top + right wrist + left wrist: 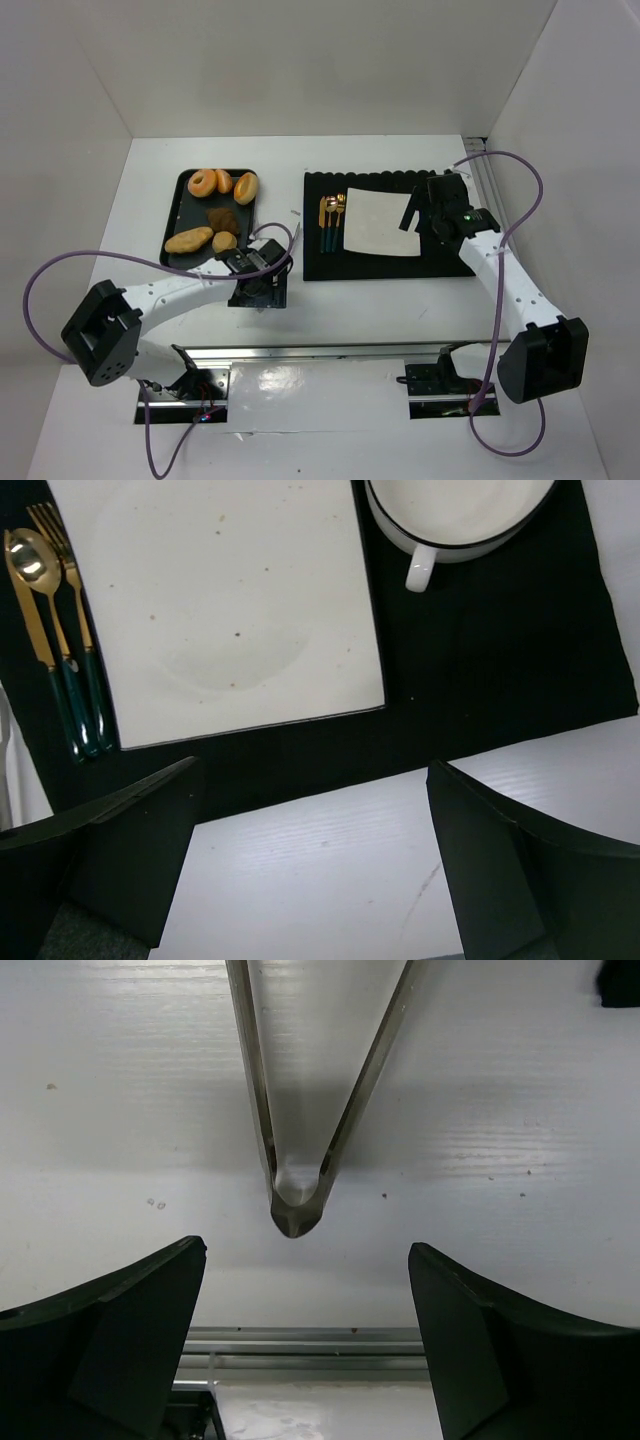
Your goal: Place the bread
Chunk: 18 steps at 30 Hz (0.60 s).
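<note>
The bread point(188, 240), a long golden-tan roll, lies at the front left of the black tray point(176, 212). My left gripper point(262, 290) is open and empty, low over the white table just right of the tray's front corner. In the left wrist view its fingers point(150, 1300) stand wide apart, and the hinge end of metal tongs point(295, 1210) lies on the table just beyond them. My right gripper point(425, 207) is open and empty over the right edge of the white square plate point(382, 222). The plate also shows in the right wrist view point(230, 610).
The tray also holds ring donuts point(210, 182), a dark brown pastry point(222, 217) and a small round bun point(224, 241). A black mat point(390, 262) carries the plate, a gold spoon and fork point(331, 222) and a white cup point(450, 520). A purple cable loops by each arm.
</note>
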Tool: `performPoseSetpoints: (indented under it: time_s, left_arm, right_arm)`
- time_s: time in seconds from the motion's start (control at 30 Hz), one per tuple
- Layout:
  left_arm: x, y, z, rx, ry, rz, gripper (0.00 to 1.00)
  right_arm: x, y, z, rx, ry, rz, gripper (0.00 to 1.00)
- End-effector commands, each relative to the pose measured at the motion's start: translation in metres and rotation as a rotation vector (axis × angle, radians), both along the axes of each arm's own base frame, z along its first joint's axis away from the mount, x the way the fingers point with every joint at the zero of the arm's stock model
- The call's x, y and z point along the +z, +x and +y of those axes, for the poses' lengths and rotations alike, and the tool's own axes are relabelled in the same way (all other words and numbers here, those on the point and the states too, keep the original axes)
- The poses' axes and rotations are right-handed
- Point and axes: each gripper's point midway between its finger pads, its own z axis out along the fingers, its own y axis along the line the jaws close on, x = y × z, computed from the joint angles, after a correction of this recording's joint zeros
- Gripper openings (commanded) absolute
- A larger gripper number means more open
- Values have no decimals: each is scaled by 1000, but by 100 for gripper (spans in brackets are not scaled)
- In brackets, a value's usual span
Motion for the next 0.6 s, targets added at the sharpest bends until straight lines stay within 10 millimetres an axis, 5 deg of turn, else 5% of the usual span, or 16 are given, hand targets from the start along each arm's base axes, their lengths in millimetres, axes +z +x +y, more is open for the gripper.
performPoseSetpoints:
  time_s: [0.0,0.57]
  left_arm:
    - [-6,17,-14,59,-93,-34,96]
    - [-45,92,-15,3,-34,-75,89]
  right_arm:
    - [18,13,8,17,52,-87,99]
    - [12,13,12,30,63,-66,99]
